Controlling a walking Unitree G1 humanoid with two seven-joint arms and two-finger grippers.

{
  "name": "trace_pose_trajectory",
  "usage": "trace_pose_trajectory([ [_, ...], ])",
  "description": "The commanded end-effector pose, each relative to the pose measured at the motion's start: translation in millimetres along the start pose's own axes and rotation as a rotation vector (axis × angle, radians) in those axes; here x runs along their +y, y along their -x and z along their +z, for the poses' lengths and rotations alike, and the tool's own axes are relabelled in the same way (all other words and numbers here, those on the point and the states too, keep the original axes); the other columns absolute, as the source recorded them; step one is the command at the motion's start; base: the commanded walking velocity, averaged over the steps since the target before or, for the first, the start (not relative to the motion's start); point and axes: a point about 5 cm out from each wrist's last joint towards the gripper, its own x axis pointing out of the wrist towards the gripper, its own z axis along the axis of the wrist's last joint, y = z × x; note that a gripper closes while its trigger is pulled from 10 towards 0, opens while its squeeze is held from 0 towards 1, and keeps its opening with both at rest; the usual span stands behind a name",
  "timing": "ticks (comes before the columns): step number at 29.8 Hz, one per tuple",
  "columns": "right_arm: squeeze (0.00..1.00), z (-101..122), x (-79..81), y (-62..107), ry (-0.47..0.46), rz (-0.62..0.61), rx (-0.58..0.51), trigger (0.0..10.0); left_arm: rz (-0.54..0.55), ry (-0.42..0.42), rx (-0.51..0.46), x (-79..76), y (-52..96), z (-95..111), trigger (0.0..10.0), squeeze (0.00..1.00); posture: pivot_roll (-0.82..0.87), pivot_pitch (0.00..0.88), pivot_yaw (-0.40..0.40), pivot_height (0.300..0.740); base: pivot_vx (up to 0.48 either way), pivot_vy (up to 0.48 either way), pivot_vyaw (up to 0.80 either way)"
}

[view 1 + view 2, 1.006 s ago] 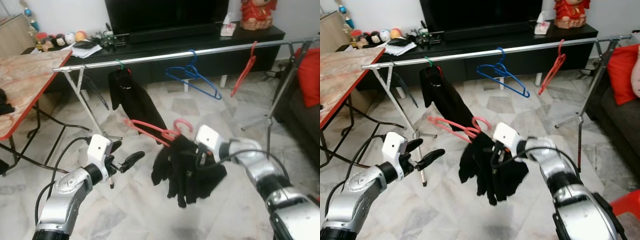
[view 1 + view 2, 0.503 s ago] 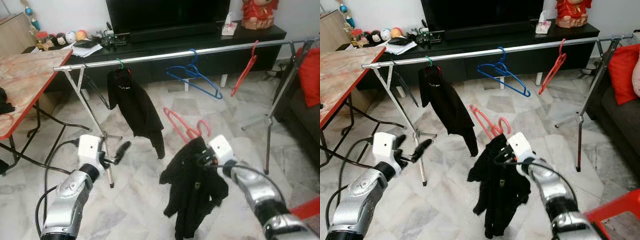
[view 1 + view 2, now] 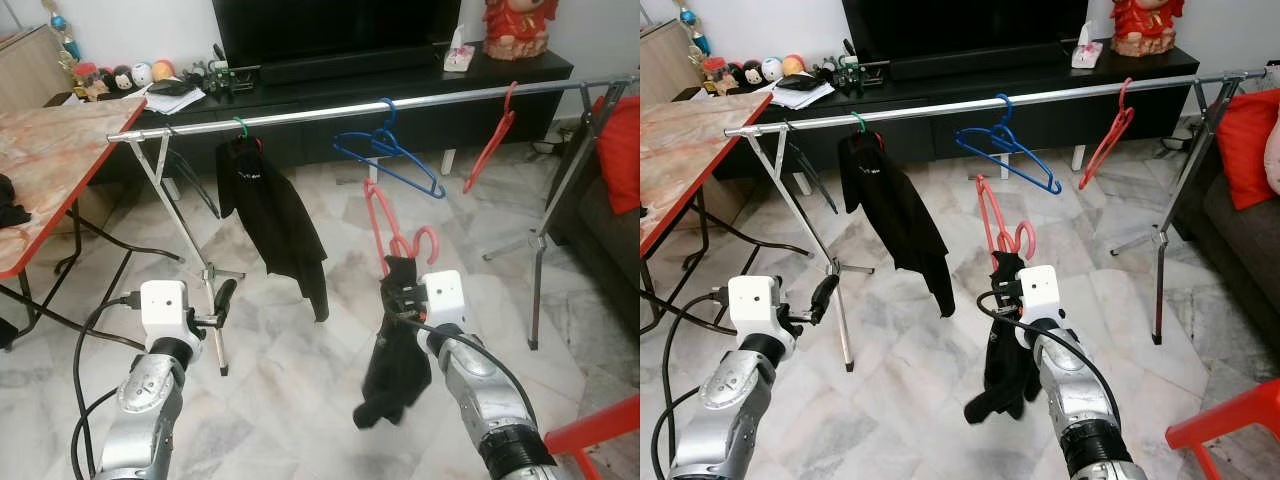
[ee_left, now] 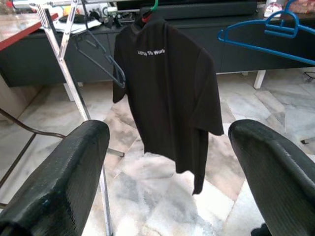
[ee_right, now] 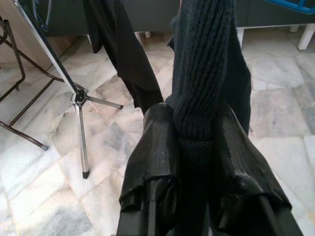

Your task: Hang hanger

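The right gripper (image 3: 400, 295) is squeezed tight on a dark cloth (image 5: 206, 83) that sits on a pink hanger (image 3: 385, 225). The hanger sticks up just above the gripper, with its hook off to the right, and the cloth droops down below it. The job is not done yet. The hook is not on the rail (image 3: 330, 108), which runs across higher up and farther away from the gripper. I think the hanger must go up and forward until the hook catches the rail. A blue hanger (image 3: 392, 160) hangs on the rail right beyond the gripper and could get in the way. A black shirt (image 3: 268, 210) hangs off to its left and a red hanger (image 3: 490, 140) to its right. The left gripper (image 4: 167, 167) is wide open, holds nothing, and points at the shirt.
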Motion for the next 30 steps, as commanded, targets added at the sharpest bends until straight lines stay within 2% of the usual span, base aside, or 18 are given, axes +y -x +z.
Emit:
trace_pose_trajectory([
  [1,0.0,22,2.6,-4.8,0.01,0.006,-0.072,10.0,0.008,-0.015,-0.033,-0.5,-1.9,6,10.0,0.0,-0.07,0.0,0.109,0.74,0.0,0.0,-0.8],
  [17,0.0,23,15.8,-5.6,0.011,0.045,-0.066,10.0,-0.003,0.029,-0.037,-5.1,-2.1,5,10.0,0.0,-0.07,0.0,0.108,0.74,0.0,0.0,-0.79],
  [19,0.0,23,17.5,-5.7,0.015,0.053,-0.066,10.0,-0.002,0.044,-0.033,-5.4,-2.1,4,10.0,0.0,-0.07,0.0,0.108,0.74,0.0,0.48,-0.79],
  [22,0.0,24,18.1,-6.0,0.018,0.056,-0.069,10.0,-0.003,0.027,-0.044,-5.4,-2.4,6,10.0,0.0,-0.07,0.0,0.106,0.74,0.0,0.447,-0.79],
  [30,0.0,26,17.6,-7.1,0.036,0.061,-0.067,10.0,-0.012,0.009,-0.056,-6.2,-3.7,8,10.0,0.0,-0.07,0.0,0.102,0.74,0.0,0.0,-0.79],
])
